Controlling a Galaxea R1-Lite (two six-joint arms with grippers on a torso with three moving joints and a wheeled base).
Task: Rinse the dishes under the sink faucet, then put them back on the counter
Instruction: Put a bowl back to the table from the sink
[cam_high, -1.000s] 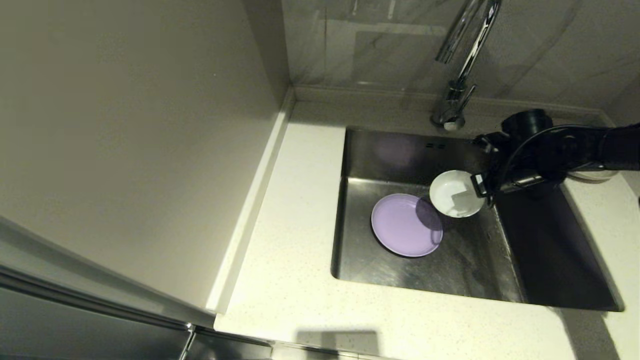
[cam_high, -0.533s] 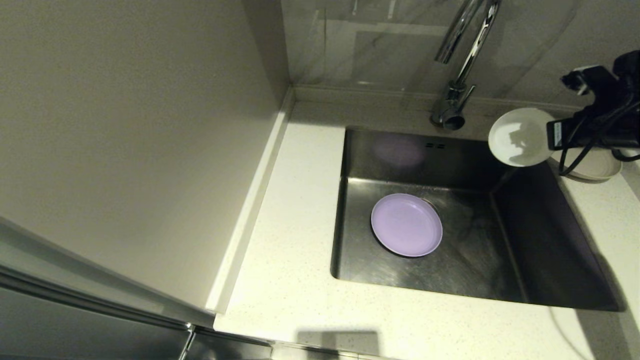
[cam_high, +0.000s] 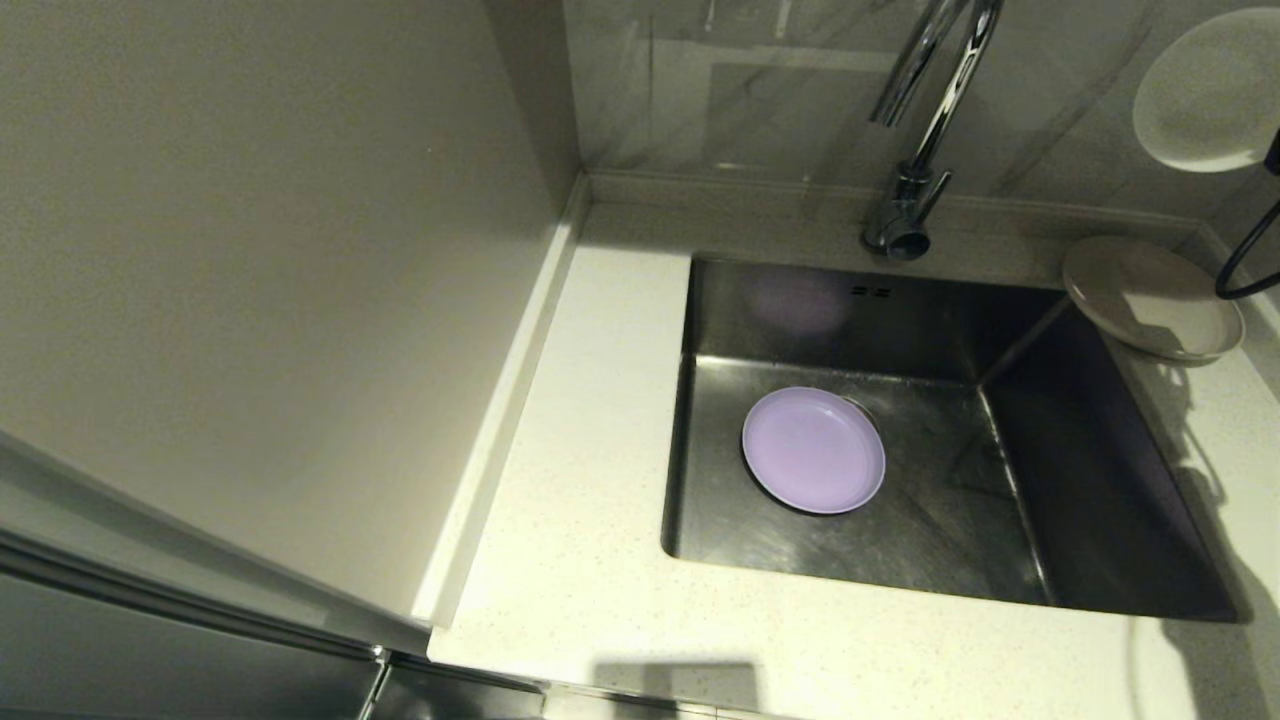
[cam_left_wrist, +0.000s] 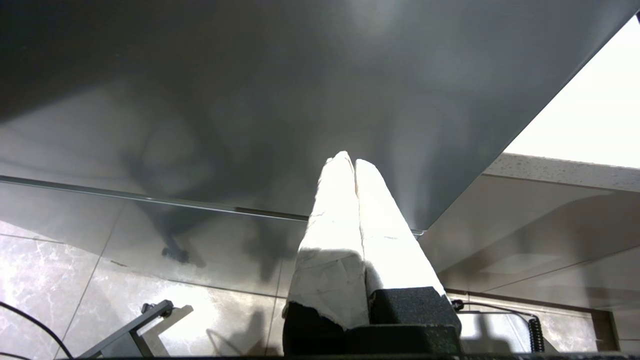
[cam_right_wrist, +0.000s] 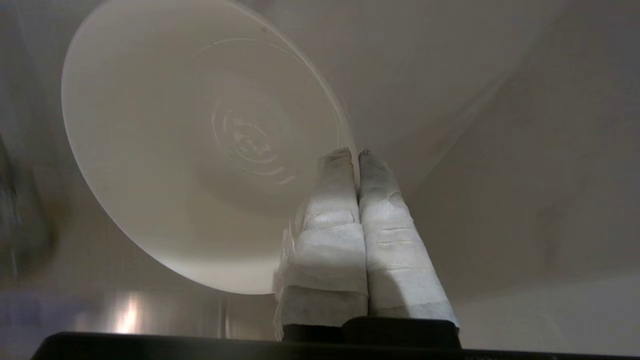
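The small white bowl (cam_high: 1205, 95) hangs high at the far right, in front of the back wall and above the cream-beige plate (cam_high: 1150, 297). That plate rests on the counter (cam_high: 590, 480) by the sink's right rear corner. My right gripper (cam_right_wrist: 356, 152) is shut on the bowl's (cam_right_wrist: 200, 150) rim, one finger inside and one outside; in the head view the gripper is almost off the frame. The lilac plate (cam_high: 813, 450) lies flat on the floor of the sink (cam_high: 1000, 520). The faucet (cam_high: 925, 100) stands behind the sink. My left gripper (cam_left_wrist: 348, 160) is shut and empty, parked low beside the cabinet.
A tall wall panel (cam_high: 280, 300) borders the counter on the left. A low raised rim (cam_high: 760, 190) runs along the back wall. A black cable (cam_high: 1245, 265) loops near the beige plate. Below the counter, the left wrist view shows a dark cabinet front (cam_left_wrist: 250, 100) and tiled floor.
My right gripper has lifted the white bowl out of the sink, up and to the right, from beside the lilac plate to high above the beige plate. The left arm has not moved.
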